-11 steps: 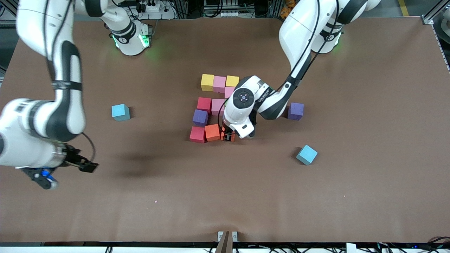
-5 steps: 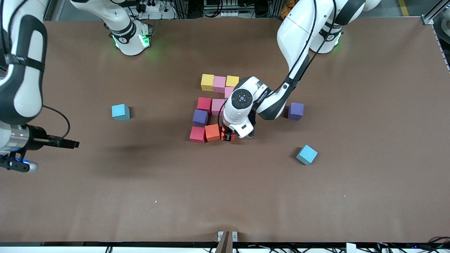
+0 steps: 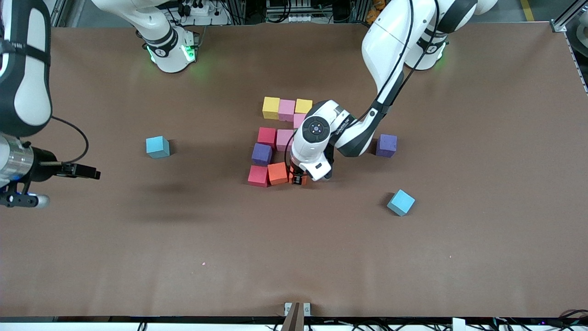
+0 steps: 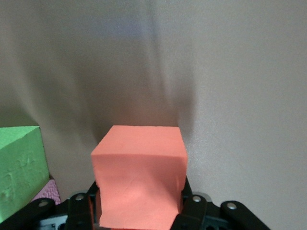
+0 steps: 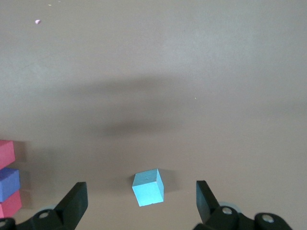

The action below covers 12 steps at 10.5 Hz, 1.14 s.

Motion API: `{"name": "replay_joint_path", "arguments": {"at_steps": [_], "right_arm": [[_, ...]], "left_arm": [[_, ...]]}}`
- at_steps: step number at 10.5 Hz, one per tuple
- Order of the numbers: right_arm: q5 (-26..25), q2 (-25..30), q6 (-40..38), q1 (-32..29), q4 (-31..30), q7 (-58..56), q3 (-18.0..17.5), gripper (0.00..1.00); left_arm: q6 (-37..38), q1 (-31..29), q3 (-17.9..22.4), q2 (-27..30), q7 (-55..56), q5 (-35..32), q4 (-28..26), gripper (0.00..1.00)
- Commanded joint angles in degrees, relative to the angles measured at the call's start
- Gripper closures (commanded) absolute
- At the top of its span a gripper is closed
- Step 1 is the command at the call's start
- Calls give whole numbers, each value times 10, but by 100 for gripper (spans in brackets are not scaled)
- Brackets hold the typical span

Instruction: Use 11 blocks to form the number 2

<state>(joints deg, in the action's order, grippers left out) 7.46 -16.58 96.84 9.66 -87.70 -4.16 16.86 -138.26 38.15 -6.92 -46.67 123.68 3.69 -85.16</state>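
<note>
A matte orange foam cube (image 4: 139,175) is clamped between the left gripper (image 3: 297,177) fingers, touching the second orange cube (image 3: 277,173) in the blocks' row nearest the front camera. The right gripper (image 5: 141,203) is spread wide, held over the brown table (image 3: 482,138) near a light-blue cube (image 5: 148,187).

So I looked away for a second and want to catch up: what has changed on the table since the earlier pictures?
Only the right arm moved: its open hand drew back toward the right arm's end of the table, farther from the front camera. The left hand stayed shut on the orange block at the near end of the block figure. The pink blocks, the light-blue cube and the purple block lie as before.
</note>
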Motion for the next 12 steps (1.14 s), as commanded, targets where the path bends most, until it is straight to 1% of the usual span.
{"name": "replay_joint_path", "arguments": {"at_steps": [1, 3, 5, 7, 8, 9, 10, 11, 12], "right_arm": [[-35, 101, 9, -40, -63, -6, -67, 0], [-60, 153, -6, -44, -67, -6, -89, 0], [-81, 175, -12, -64, -63, -6, -117, 0], [-89, 175, -22, -70, -48, -7, -119, 0], [-109, 175, -25, -73, -37, -8, -126, 0], [-121, 175, -27, -84, -36, -7, -144, 0], [-121, 175, -32, -103, -34, -6, -157, 0], [-120, 174, -38, -112, -24, -5, -162, 0], [-112, 172, -48, -112, -15, -4, -156, 0]], "left_arm": [[-2, 5, 6, -13, 10, 1, 10, 49], [-2, 5, 6, -14, 10, 1, 11, 49], [-2, 5, 6, -17, 9, 1, 13, 49], [-2, 4, 6, -24, 9, 1, 22, 49], [-2, 4, 5, -26, 9, 2, 28, 49], [-2, 5, 5, -29, 9, 2, 30, 49], [-2, 5, 5, -31, 10, 2, 34, 49], [-2, 5, 5, -32, 10, 2, 35, 49], [-2, 5, 5, -32, 10, 2, 36, 49]]}}
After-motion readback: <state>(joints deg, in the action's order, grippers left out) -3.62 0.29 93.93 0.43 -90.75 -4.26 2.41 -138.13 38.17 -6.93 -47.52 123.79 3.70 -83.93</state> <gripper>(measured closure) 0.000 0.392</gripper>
